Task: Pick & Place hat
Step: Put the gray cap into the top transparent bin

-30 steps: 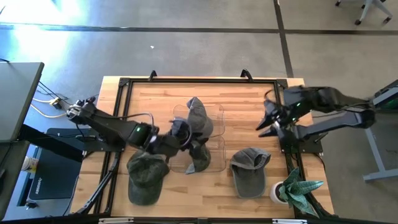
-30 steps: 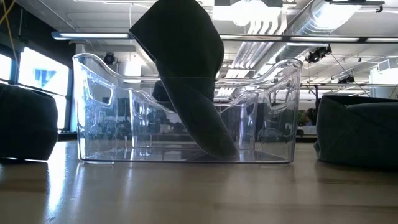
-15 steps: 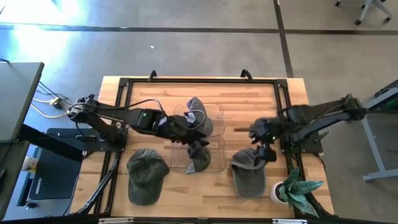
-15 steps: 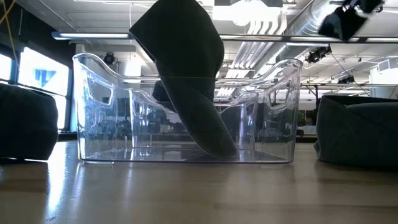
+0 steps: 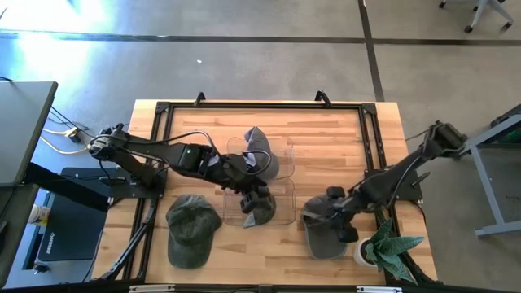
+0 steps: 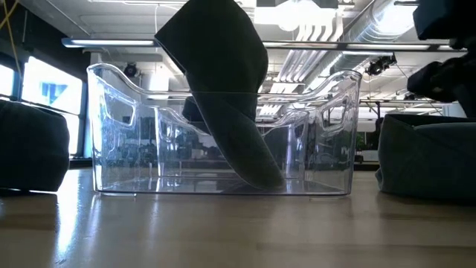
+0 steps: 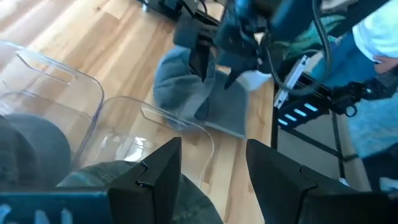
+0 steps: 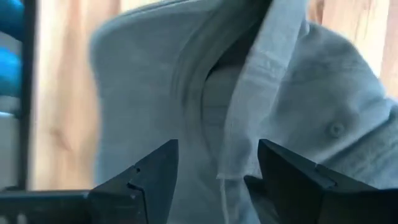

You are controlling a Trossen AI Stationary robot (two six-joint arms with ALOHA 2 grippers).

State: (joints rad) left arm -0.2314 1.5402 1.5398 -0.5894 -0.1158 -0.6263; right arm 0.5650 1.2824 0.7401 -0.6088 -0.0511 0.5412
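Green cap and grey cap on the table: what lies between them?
In the high view, the clear bin lies between the green cap and the grey cap, with a dark hat in it.

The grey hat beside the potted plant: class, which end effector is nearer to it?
Right. The right end effector hovers open directly over the grey hat; the left end effector is over the clear bin.

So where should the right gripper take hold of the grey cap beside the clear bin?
Probably at the raised fold of fabric running along the grey cap, coming from above. The cap lies flattened on the table, so that ridge is what open fingers can straddle. The right gripper is already over it, open.
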